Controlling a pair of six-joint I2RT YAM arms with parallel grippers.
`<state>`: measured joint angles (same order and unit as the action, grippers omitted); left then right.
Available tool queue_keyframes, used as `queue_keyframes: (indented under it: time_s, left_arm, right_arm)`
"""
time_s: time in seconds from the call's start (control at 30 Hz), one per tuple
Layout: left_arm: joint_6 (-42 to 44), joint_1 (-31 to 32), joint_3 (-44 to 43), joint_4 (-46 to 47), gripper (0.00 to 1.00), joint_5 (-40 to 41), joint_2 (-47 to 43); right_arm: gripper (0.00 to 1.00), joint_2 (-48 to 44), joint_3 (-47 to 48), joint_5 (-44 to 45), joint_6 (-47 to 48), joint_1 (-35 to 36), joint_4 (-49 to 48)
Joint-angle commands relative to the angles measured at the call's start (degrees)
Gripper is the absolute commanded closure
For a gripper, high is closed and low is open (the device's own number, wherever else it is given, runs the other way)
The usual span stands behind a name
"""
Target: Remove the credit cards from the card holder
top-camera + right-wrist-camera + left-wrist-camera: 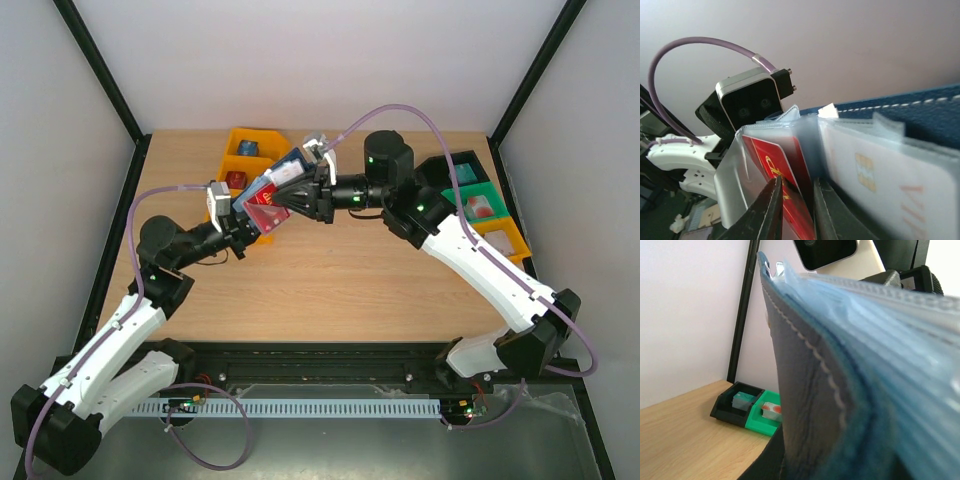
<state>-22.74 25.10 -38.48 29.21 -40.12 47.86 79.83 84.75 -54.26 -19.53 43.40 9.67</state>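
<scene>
From above, the card holder (283, 170) is held off the desk (330, 285), over its far-left part, just in front of the yellow bin (262, 133) at the far edge; it hangs open between the two tools; the left gripper (232, 207) is clamped on its left end, and the right gripper (298, 192) reaches into it from the right; a red card (268, 213) shows in the open side facing the near edge; black (440, 163) and green (492, 188) bins sit at the right edge.

In the left wrist view the card holder (800, 405) fills most of the picture, with navy cover, white stitching and pale blue clear sleeves (900, 365); the tool's own fingers are hidden behind it.

In the right wrist view the two dark fingers (767, 212) stand close together either side of the red card (782, 160), which sits in a clear sleeve; whether they press on it I cannot tell; a pale card (880, 190) with a chip sits in the next sleeve, the navy cover behind it.
</scene>
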Motion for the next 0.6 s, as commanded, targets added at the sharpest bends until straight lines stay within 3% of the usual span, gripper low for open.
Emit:
queue_keyframes:
  time_s: [0.0, 0.13, 0.57]
  left_arm:
    - [-1.2, -0.1, 0.2, 3.3, 0.98, -0.4, 0.1]
    - [-2.0, -0.1, 0.2, 2.7, 0.98, -0.2, 0.2]
    - [-2.3, -0.1, 0.6, 2.7, 0.98, -1.1, -0.5]
  right_arm:
    - [0.86, 0.6, -0.5, -4.3, -2.0, 0.5, -4.0]
    - [0.98, 0.7, -0.3, -4.7, -1.7, 0.5, -3.4]
    - [0.98, -2.4, -0.9, -5.5, -0.8, -3.3, -3.4]
